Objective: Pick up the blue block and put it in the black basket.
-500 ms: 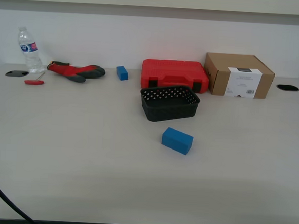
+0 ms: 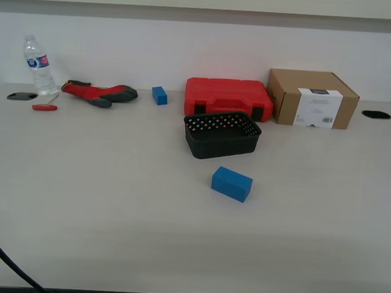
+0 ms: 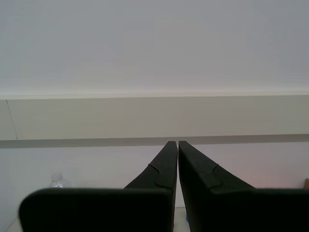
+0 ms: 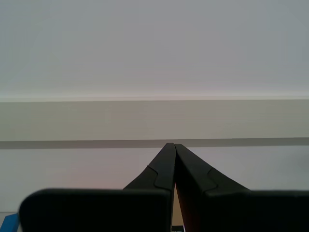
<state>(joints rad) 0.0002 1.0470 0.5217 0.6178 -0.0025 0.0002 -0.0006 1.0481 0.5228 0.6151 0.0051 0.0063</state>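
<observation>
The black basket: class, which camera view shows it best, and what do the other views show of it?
The exterior view shows the black basket best: whole, open side up, on the table just in front of the red case, with the blue block lying nearer the camera. Both wrist views face the wall past closed fingers and show none of the basket.

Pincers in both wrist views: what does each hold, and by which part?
Nothing. My first pincer and my second pincer are shut and empty; the blue block lies untouched.
</observation>
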